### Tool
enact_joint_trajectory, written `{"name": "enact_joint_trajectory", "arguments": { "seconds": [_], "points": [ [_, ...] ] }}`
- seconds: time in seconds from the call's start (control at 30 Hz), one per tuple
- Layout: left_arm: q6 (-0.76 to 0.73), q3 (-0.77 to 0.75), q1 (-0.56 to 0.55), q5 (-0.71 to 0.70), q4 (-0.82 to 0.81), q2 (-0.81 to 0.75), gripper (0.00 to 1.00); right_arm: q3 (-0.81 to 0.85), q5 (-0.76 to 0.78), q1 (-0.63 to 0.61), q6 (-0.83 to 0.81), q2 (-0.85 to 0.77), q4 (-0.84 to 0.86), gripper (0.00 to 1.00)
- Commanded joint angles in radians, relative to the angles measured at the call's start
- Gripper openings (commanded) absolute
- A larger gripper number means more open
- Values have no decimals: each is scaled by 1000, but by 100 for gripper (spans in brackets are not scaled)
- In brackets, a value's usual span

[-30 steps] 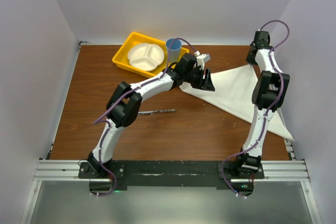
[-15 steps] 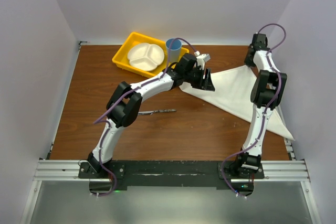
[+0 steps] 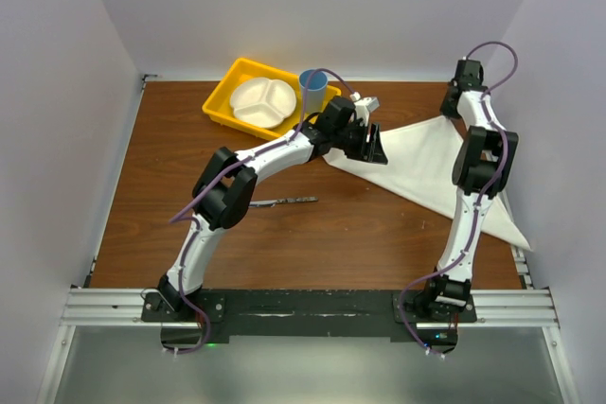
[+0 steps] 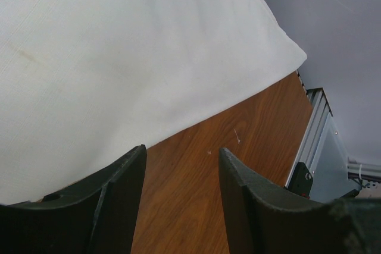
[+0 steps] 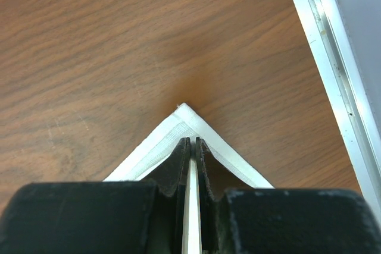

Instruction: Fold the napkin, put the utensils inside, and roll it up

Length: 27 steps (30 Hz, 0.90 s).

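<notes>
Right gripper (image 5: 191, 141): is pinching the napkin (image 5: 156, 147) at its far corner, both fingers pressed together with the white hem poking out past the tips.
Right gripper, from above (image 3: 453, 109): is reaching down near the far right of the table (image 3: 151, 186), touching the cloth's tip.
Left gripper (image 4: 181, 153): is hovering with its jaws spread apart and nothing between them, just over the napkin's (image 4: 119, 57) near edge, where cloth meets bare wood.
Left gripper, from above (image 3: 371, 144): is sitting at the napkin's left corner.
Napkin (image 3: 426, 163): is lying flat as a triangle on the right side of the table, one point running toward the near right edge.
Knife (image 3: 284, 202): is lying on bare wood left of centre, well apart from the napkin, near the left arm's elbow.
Yellow tray (image 3: 220, 101): is sitting at the far edge, holding the white divided plate (image 3: 262, 101).
Blue cup (image 3: 312, 92): is standing upright at the tray's right corner.
</notes>
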State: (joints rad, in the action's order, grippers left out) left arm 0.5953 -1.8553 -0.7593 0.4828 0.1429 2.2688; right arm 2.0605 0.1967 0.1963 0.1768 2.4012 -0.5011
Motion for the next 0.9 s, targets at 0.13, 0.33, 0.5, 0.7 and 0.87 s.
{"name": "enact_joint_trajectory", "arguments": {
  "seconds": [0.13,0.33,0.5,0.7,0.87],
  "points": [
    [23,-41,0,-4,-31,5,56,-39,-36,-6,36,-183,65,1],
    [26,-45,0,-3,-32,8,56,3,-36,-6,32,-145,53,1],
    [20,-48,0,-4,-32,9,56,58,-42,-6,29,-74,42,2],
    [20,-51,0,-9,-35,17,56,119,-48,-6,13,13,105,8],
    [12,-51,0,-33,-58,17,56,144,-45,-9,18,49,113,47]
  ]
}}
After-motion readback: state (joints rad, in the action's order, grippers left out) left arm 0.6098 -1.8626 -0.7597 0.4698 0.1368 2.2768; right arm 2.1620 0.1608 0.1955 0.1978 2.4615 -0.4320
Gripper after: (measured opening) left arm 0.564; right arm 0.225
